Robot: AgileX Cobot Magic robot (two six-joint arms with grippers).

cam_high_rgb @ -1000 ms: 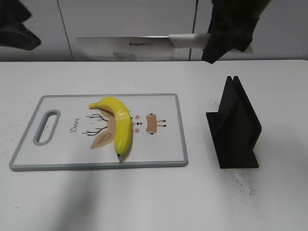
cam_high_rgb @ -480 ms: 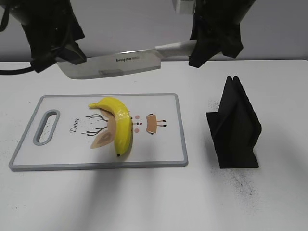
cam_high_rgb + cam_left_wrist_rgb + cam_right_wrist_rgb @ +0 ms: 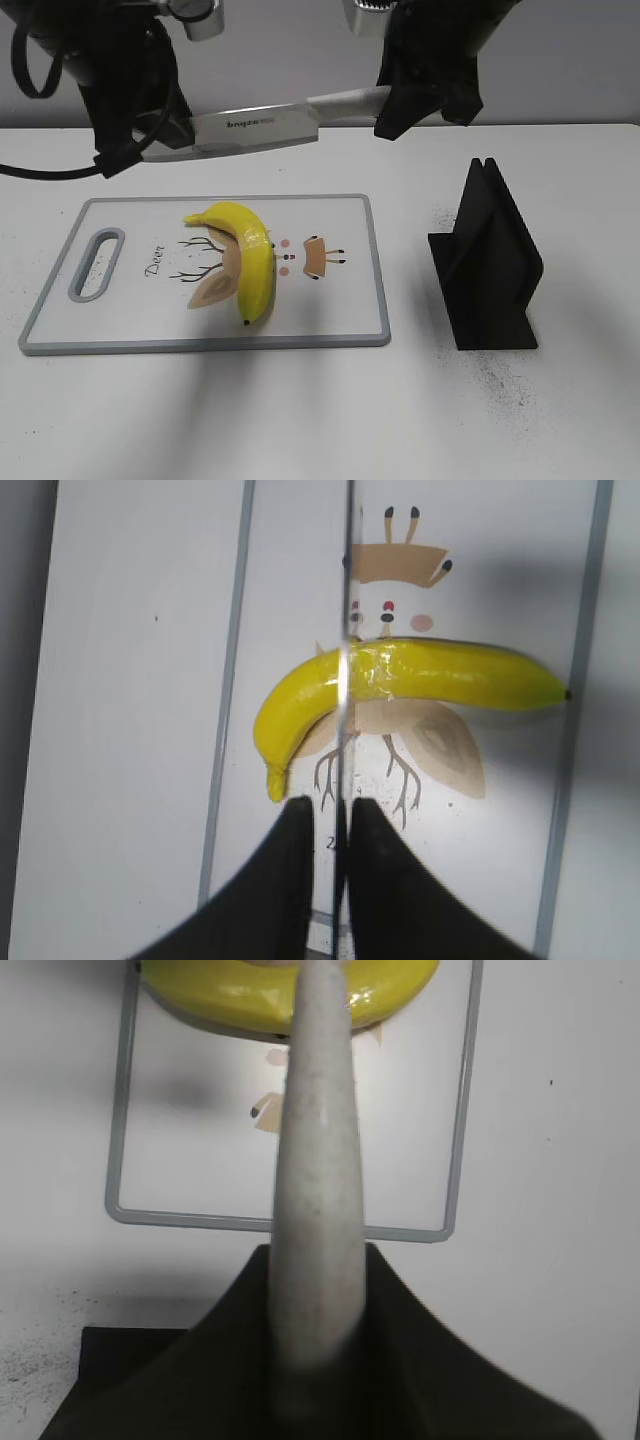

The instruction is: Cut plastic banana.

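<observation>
A yellow plastic banana (image 3: 250, 260) lies on a white cutting board (image 3: 130, 300) with a grey rim. My right gripper (image 3: 395, 100) is shut on the pale handle (image 3: 318, 1160) of a large knife (image 3: 250, 128), which hangs level above the far edge of the board. My left gripper (image 3: 135, 150) is at the blade's tip end. In the left wrist view the blade (image 3: 345, 580) is edge-on between the left gripper's (image 3: 330, 805) fingers, with narrow gaps beside it, and runs across the banana (image 3: 420, 675) below. The banana (image 3: 230, 990) also shows in the right wrist view.
A black angled knife stand (image 3: 490, 265) sits on the white table right of the board; it also shows in the right wrist view (image 3: 130, 1360). A wall stands close behind the table.
The knife has moved left and dropped a little. My left gripper has swung in from the far left and come around the blade's tip end.
</observation>
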